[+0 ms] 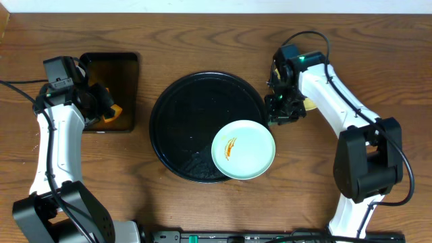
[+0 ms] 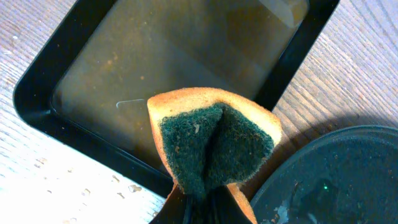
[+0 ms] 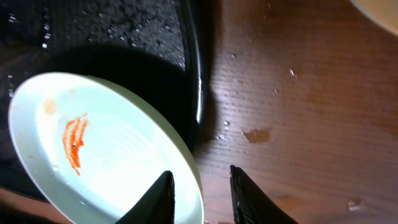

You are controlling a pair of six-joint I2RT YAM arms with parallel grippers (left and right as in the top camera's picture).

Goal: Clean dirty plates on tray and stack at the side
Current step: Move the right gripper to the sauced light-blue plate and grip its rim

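The large round black tray (image 1: pixel 177 115) sits mid-table, wet and glossy. One mint-blue plate (image 1: pixel 251 152) with an orange smear lies on its lower right part and overhangs the rim; it also shows in the right wrist view (image 3: pixel 118 149). My right gripper (image 1: pixel 280 111) is open, and the plate's right rim lies below its fingers (image 3: pixel 202 186). A sliver of the pale yellow plate (image 1: pixel 310 104) shows on the table under my right arm, and its edge shows in the right wrist view (image 3: pixel 379 12). A third plate is not in view. My left gripper (image 1: pixel 101 108) is shut on a folded yellow-green sponge (image 2: pixel 214 143).
A smaller black rectangular tray (image 1: pixel 128 74) with brownish liquid stands left of the round tray, and the sponge hangs over its near corner (image 2: pixel 37 99). The round tray's rim (image 2: pixel 329 174) is close to the right of the sponge. Water drops dot the wood by the right gripper.
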